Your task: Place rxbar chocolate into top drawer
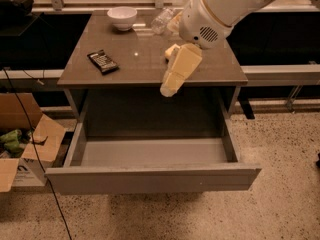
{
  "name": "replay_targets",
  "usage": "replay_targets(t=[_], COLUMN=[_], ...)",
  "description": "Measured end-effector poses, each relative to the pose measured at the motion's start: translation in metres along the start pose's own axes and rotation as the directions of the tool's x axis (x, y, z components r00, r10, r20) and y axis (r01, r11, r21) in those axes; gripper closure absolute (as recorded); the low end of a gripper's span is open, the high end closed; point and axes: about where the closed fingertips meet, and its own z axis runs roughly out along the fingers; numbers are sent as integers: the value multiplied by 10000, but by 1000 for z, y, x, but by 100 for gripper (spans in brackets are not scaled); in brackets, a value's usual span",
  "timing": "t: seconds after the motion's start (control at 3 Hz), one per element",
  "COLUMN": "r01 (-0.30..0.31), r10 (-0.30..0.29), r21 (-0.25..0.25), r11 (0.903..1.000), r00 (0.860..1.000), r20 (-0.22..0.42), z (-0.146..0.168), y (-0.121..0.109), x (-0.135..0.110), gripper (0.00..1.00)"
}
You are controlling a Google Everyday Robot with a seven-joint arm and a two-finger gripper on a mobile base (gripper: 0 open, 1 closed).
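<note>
The rxbar chocolate (103, 61) lies flat on the left side of the brown table top (135, 66). The top drawer (150, 176) is pulled open below the table and nothing lies in it. My gripper (170, 88) hangs from the white arm over the table's front edge, right of the bar and apart from it. It holds nothing that I can see.
A white bowl (122, 17) and a clear plastic bottle (162, 20) stand at the back of the table. A yellow sponge (171, 50) is mostly hidden behind my arm. An open cardboard box (22, 144) sits on the floor at the left.
</note>
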Motion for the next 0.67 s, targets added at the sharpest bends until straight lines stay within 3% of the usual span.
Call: replay_targets(t=[0.67], r01=[167], r10=[-209], r21=[478], r11=[9987], r00=[9957], r20=[897], z=[46], y=[-34], x=[-42], gripper=[0])
